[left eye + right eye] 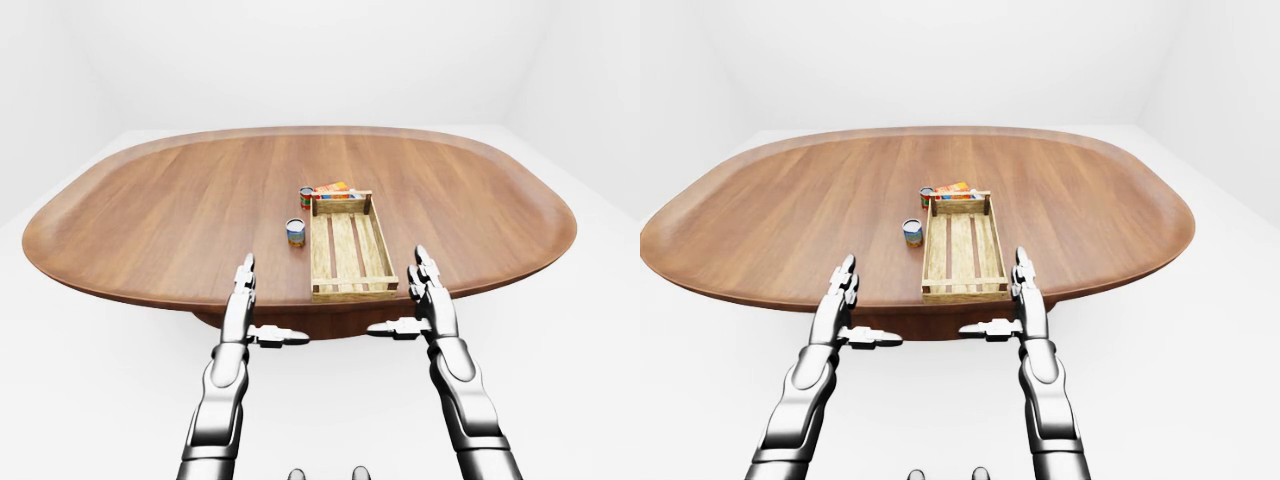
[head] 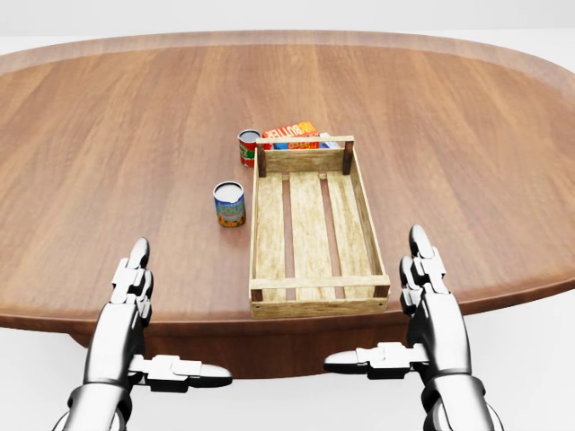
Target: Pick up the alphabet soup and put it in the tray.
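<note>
I am holding my left hand [image 2: 126, 310] and right hand [image 2: 429, 301] open and empty at the tabletop [image 2: 108, 135] edge, approaching. The alphabet soup [image 2: 248, 148], probably the blue can, is standing just left of the tray [image 2: 311, 224]; next I am needing a long reach.
</note>
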